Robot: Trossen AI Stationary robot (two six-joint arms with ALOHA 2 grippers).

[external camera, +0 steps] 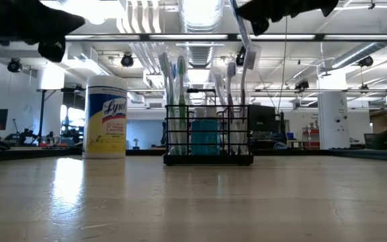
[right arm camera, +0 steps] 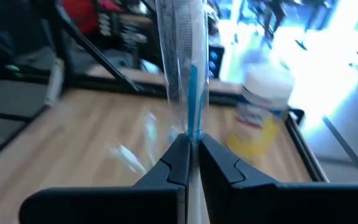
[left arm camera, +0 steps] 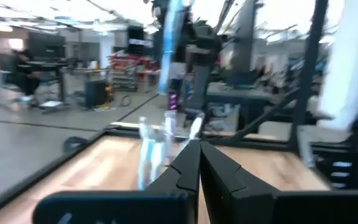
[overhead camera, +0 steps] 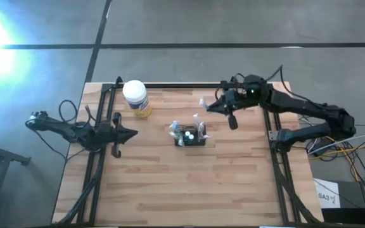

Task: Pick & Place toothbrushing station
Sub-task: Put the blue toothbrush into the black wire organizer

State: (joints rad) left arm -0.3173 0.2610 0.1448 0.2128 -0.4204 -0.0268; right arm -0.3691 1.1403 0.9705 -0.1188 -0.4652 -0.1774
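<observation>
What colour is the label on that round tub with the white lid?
Yellow with a white panel and dark lettering on the tub, clearest in the low view.

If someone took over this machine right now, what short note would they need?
Right gripper: shut on a clear-and-blue toothbrush, held in the air behind and right of the caddy.
Left gripper: shut, empty, waiting at the table's left side.
Black wire caddy: mid-table, several toothbrushes standing in it.
Wipes jar: back left, untouched.
Left to do: the held toothbrush is not yet set down.
</observation>
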